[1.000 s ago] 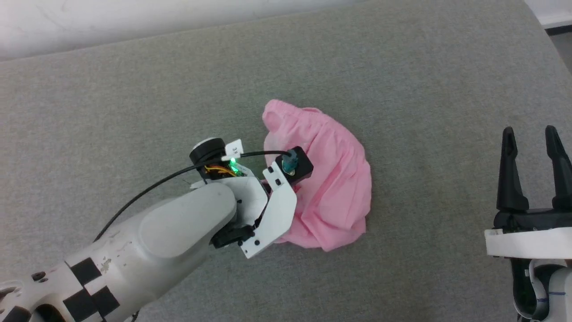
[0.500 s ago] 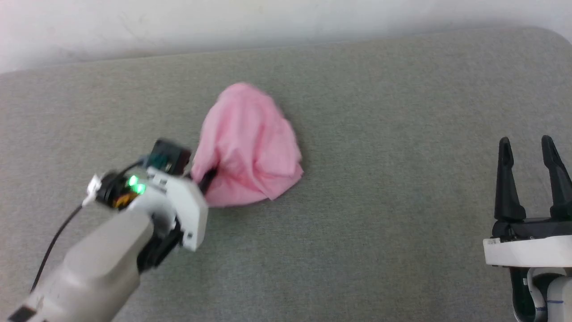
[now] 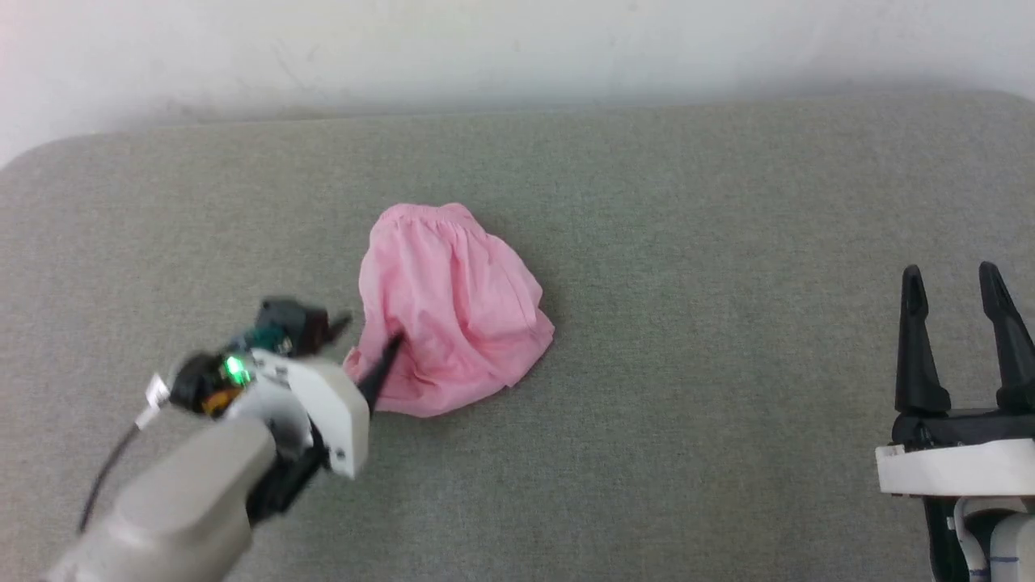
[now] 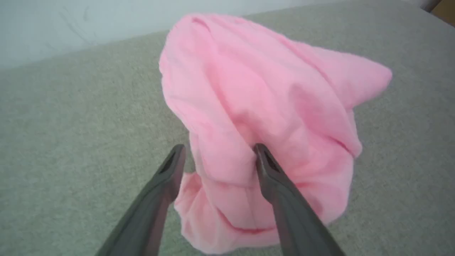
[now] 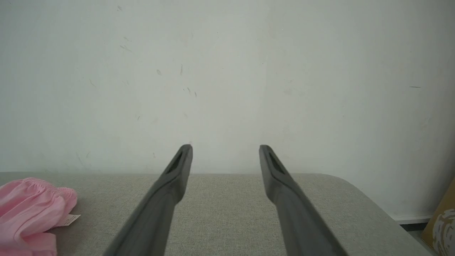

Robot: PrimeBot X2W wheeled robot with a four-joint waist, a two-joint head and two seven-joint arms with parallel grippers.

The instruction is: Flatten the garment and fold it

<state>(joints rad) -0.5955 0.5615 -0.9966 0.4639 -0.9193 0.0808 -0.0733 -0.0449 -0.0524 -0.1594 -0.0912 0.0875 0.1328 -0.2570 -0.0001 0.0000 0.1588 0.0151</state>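
Garment (image 3: 453, 315) lies crumpled mid-worktop (image 3: 687, 242). Left wrist view: our left fingers (image 4: 272, 177) are released and spread, with a fold of cloth between them. Right wrist view adds the white label (image 5: 67, 220) near the gathered waistband. Our right fingers (image 3: 918, 339) are spread, empty, well apart from it.

The garment (image 3: 453, 311), a pair of bright pink shorts in thin, soft cloth, is seen crumpled into a rounded heap on the grey upholstered surface (image 3: 687, 283), left of the middle in the head view. It is not yet flattened or folded. The gathered elastic waistband (image 3: 424, 214) is turned toward the far side of the surface. Loose folds and creases are bunched through the middle, and a pointed corner is pushed out at the near right. A small white label (image 5: 67, 220) is shown in the right wrist view, sticking out from the heap's edge onto the surface.
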